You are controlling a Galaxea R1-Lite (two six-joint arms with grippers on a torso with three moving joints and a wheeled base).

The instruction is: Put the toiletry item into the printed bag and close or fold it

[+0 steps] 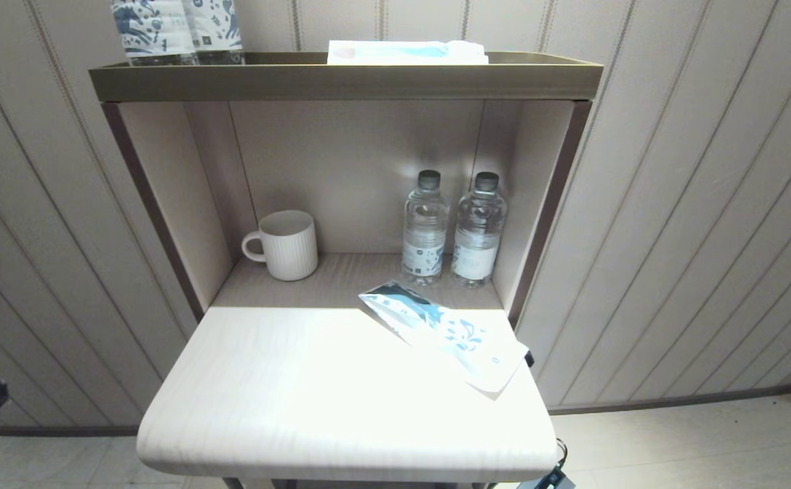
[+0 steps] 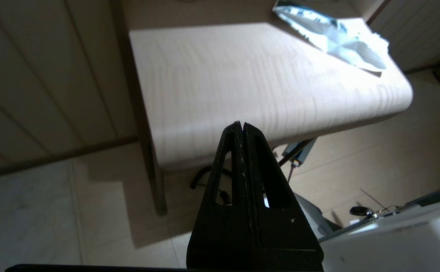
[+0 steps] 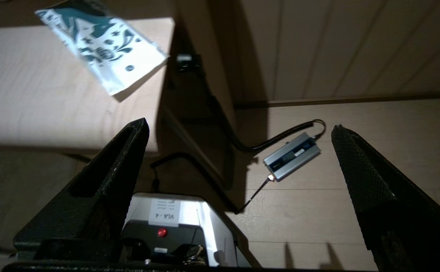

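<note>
The printed bag (image 1: 446,333) lies flat on the right side of the pale wooden table (image 1: 300,394), its near corner sticking out over the right edge. It also shows in the left wrist view (image 2: 333,36) and the right wrist view (image 3: 103,47). The toiletry item is not in view in any frame. My left gripper (image 2: 241,124) is shut on nothing, raised above table height in front of the table's front left corner. My right gripper (image 3: 239,124) is open and empty, raised above table height beside the table's right side, over the floor.
In the alcove behind the table stand a white ribbed mug (image 1: 285,244) and two clear water bottles (image 1: 425,227). The top shelf holds printed bottles (image 1: 178,30) and a flat white-and-blue packet (image 1: 406,52). A grey power adapter (image 3: 292,155) with cables lies on the floor.
</note>
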